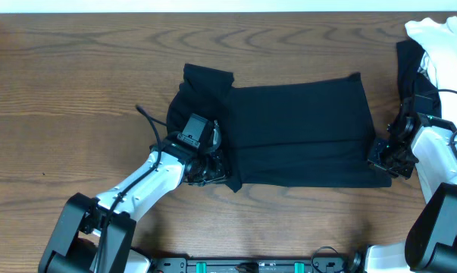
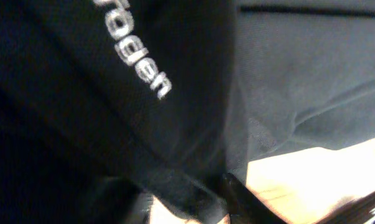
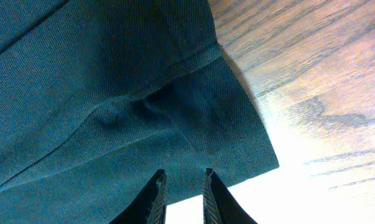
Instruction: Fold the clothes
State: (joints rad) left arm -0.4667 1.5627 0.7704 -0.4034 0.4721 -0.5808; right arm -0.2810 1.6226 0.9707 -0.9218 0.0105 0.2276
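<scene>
1. The left hand (image 1: pixel 204 158) is buried in cloth at the near left corner; its grip cannot be told.
2. The near right hem is under the right hand (image 3: pixel 182 177), which is nearly closed.
3. Between them the black T-shirt (image 1: pixel 296 129) is laid flat on the desk (image 1: pixel 76 91), long axis left-right.
4. A white T-shirt (image 1: pixel 444 38) is heaped far right.

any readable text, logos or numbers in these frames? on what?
"...ogien" (roughly): white lettering on the black T-shirt, left wrist view. Its start is cut off at the frame edge and the letters are blurred, so this reading is uncertain.
Overhead view: nothing readable. The white cloth at top right shows no print.
Right wrist view: no text.
</scene>
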